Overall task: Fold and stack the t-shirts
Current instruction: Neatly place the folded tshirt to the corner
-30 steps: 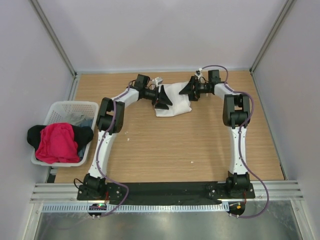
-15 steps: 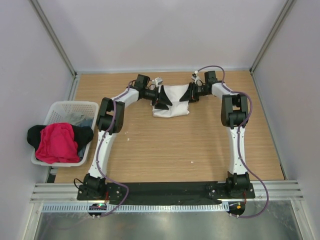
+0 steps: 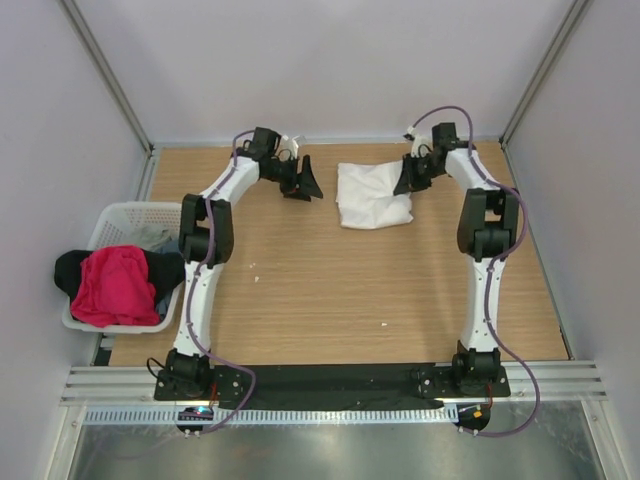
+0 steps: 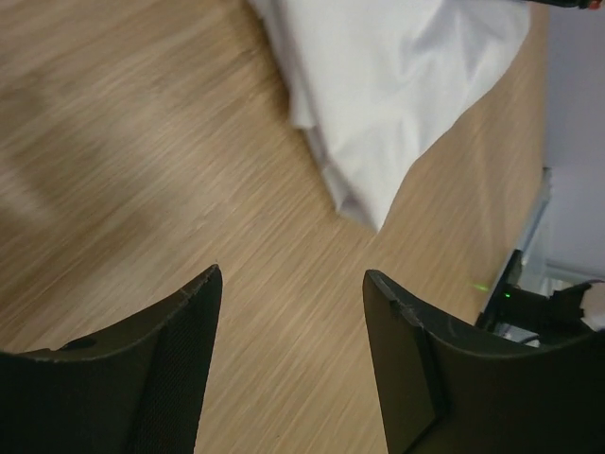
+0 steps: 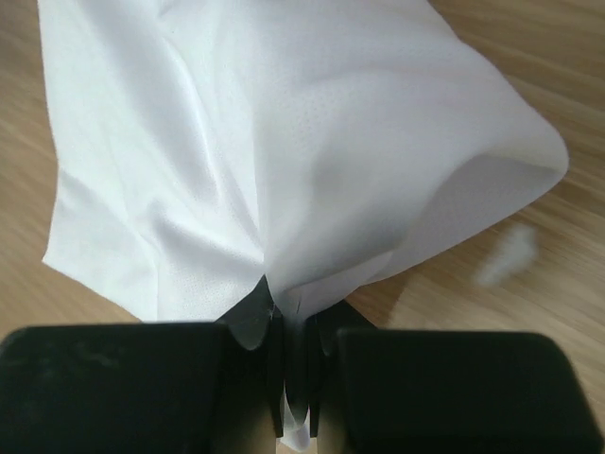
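I am looking down on a pale wooden surface [image 3: 330, 290] closed in by plain grey-lilac walls, with metal posts in the far corners. A white lattice basket [image 3: 112, 213] sits at the left edge, a pink-red t-shirt [image 3: 115, 285] heaped over its near end on top of a black t-shirt [image 3: 70, 268]. The white t-shirt [image 3: 372, 195] lies far back and right of centre, a rumpled, roughly folded square with layered edges. The right fingers [image 3: 407, 180] are closed on its right-hand edge, a tuck of cloth pinched between them and lifted into a soft peak. The left fingers [image 3: 306, 185] stand apart, holding nothing, over bare wood just to the left of the shirt. A second ago both arms met at the shirt near the middle; since then it has slid to the right, the left arm has drawn away, and the right fingers have gone from spread to clamped.
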Robot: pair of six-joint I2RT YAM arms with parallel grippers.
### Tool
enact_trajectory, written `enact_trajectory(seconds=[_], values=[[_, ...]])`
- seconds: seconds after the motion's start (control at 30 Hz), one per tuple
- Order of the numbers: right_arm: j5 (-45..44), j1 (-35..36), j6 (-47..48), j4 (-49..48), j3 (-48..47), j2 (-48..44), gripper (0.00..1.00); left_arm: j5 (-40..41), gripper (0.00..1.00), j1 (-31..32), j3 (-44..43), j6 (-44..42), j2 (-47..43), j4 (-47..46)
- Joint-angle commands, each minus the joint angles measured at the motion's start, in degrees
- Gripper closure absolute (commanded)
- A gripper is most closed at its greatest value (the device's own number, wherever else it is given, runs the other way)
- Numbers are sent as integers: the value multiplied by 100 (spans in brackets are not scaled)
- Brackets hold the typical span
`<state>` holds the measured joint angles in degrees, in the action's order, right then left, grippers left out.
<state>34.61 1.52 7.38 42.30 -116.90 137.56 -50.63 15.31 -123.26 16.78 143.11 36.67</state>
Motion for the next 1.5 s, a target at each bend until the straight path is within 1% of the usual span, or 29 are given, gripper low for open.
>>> enact_trajectory(seconds=[0.0, 0.17, 0.4, 0.5, 0.63, 0.73, 0.8, 1.03, 1.07, 1.1, 1.47], values=[[-946, -433, 808, 340, -131, -659, 99, 923, 37, -37, -356, -991, -582, 807], [-1597, -819, 1336, 279, -113, -704, 99, 976, 38, -134, -312, -1071, -609, 895], [-2309, -1224, 1837, 138, -605, -309, 98, 1064, 39, -142, -146, -1185, -732, 992], [-2503, -1373, 1960, 155, -974, -37, 99, 1117, 39, -142, -58, -1229, -784, 1000], [-2749, -1532, 2118, 261, -1772, 368, 99, 1143, 39, -134, 13, -1273, -820, 1027], [-2995, -1593, 2259, 121, -2003, 570, 99, 1161, 39, -134, 48, -1300, -846, 1044], [-3100, -1611, 2399, -2, -1994, 614, 98, 1205, 39, -125, 74, -1343, -881, 1036], [-3435, -1655, 2251, -608, -2065, 773, 99, 1293, 39, -72, 136, -1414, -916, 1080], [-3652, -1664, 2216, -688, -2073, 781, 99, 1293, 38, -63, 136, -1414, -916, 1088], [-3680, -1664, 2189, -793, -2117, 790, 99, 1310, 38, -63, 153, -1414, -916, 1080], [-3883, -1664, 2207, -1040, -2205, 931, 99, 1407, 38, 25, 197, -1484, -943, 1106]])
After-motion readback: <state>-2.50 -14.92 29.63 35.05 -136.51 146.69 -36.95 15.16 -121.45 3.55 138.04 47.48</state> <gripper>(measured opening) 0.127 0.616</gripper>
